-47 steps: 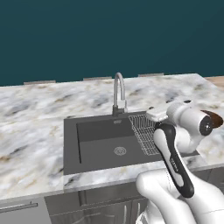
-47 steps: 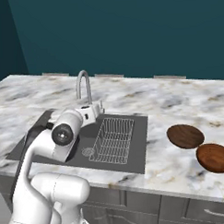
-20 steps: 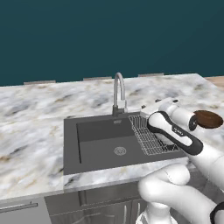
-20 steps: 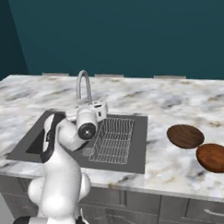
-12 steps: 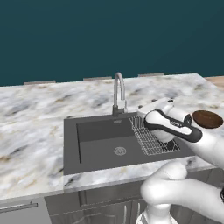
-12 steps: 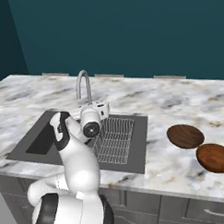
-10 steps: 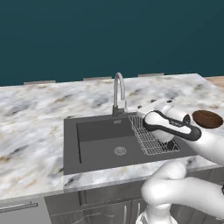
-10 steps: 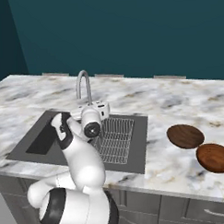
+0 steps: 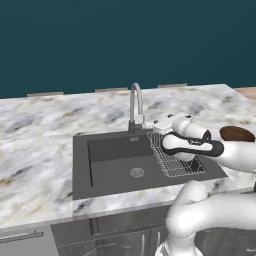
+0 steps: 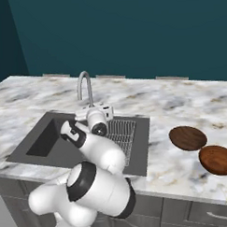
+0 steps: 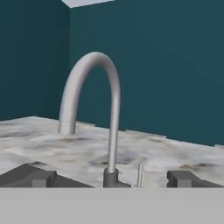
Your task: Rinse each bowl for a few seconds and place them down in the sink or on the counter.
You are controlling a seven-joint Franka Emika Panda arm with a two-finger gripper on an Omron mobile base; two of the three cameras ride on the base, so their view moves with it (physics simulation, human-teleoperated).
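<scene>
We see the gripper (image 11: 109, 177) spread wide, empty, near the faucet (image 11: 94, 113) over the sink (image 9: 110, 167); both bowls (image 10: 188, 138) sit on the counter (image 10: 180, 107), right of the sink

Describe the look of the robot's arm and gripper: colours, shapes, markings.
The glossy white arm is built of rounded, bulbous segments joined by dark grey-black bands. A black stripe curves along one link. The boxy white hand carries a round dark camera lens. The gripper ends in two small, blocky dark-grey finger tips. No cables show.
</scene>
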